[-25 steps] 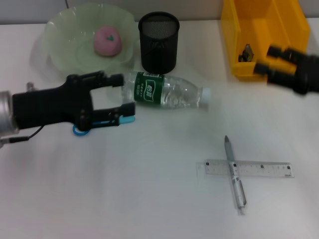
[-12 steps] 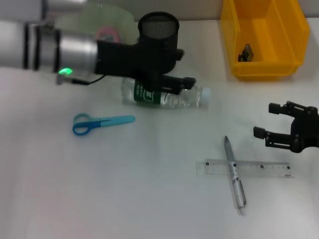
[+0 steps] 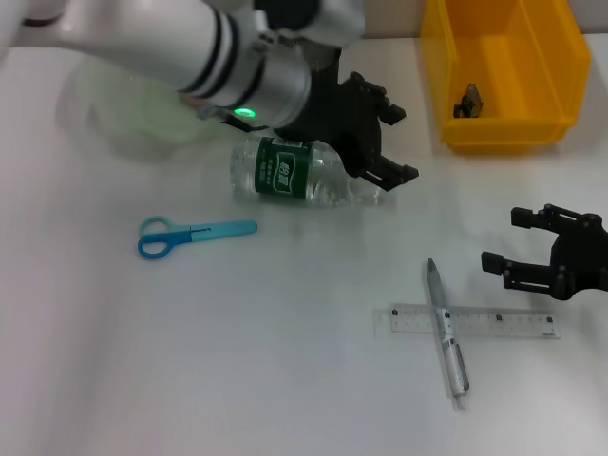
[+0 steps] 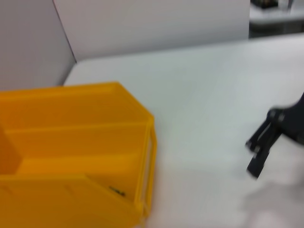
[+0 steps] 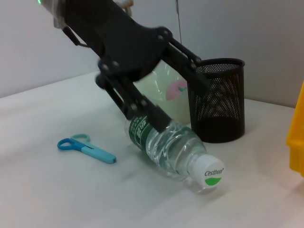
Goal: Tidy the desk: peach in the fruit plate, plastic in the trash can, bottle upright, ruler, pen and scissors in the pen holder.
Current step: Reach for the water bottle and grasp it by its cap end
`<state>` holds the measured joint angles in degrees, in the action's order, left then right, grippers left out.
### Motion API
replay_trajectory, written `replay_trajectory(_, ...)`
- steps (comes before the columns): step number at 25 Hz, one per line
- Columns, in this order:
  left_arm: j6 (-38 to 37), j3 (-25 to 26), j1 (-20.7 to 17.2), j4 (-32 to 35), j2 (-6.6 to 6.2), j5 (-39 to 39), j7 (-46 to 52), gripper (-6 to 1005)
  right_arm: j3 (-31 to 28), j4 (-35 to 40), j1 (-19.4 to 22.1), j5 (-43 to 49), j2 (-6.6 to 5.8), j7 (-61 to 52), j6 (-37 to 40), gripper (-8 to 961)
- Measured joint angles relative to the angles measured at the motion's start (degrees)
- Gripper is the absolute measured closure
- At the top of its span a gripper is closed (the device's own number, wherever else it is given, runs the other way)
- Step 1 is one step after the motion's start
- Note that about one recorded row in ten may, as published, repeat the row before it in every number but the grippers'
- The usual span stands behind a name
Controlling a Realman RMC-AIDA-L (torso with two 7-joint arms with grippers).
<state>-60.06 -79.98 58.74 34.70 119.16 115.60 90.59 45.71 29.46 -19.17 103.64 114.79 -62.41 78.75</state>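
The bottle lies on its side on the desk, its white cap pointing toward the trash can. My left gripper hangs open over the bottle's cap end, with both fingers clear of the label. Its arm hides the pen holder and the peach in the head view. In the right wrist view the pen holder stands upright and the peach lies in the fruit plate. The scissors lie left of the bottle. The pen lies across the ruler. My right gripper is open just above the ruler's right part.
The yellow trash can holds a small dark item and fills the near side of the left wrist view at its wall. The fruit plate's rim shows at the back left under the left arm.
My left arm has swung from the scissors past the pen holder to the bottle's cap end, leaving the scissors on the desk. My right gripper came down from the trash can toward the ruler.
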Motion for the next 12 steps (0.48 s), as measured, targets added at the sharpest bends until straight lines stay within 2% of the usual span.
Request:
replay_trajectory(1,1.51,-2.55,0.40,0.12,0.01,-0.02,0.96,235,0.00,0.03,0.00,0.00,0.00,0.01,0.00,113)
replay_trajectory(2,4.20,-7.20,0.99,0.54,0.01,-0.03,2.43,236,-0.01,0.17,0.01,0.03,0.00,0.01,-0.01,113)
replay_trajectory(5,5.95,-10.18,1.16,1.02,0.01,-0.04,2.94,239,-0.01,0.23,0.01,0.04,-0.01,0.02,-0.01,113)
replay_trajectory(7,9.22,-15.73,1.21,1.52,0.02,-0.05,3.42,241,-0.01,0.29,-0.01,0.07,-0.01,0.02,-0.01,113)
replay_trajectory(8,9.22,-15.73,1.21,1.52,0.02,-0.05,3.42,242,-0.01,0.29,-0.01,0.07,-0.01,0.02,-0.01,113)
replay_trajectory(12,13.26,-23.21,1.41,1.52,0.01,0.32,4.88,245,-0.01,0.51,-0.08,0.08,-0.05,-0.06,0.05,113)
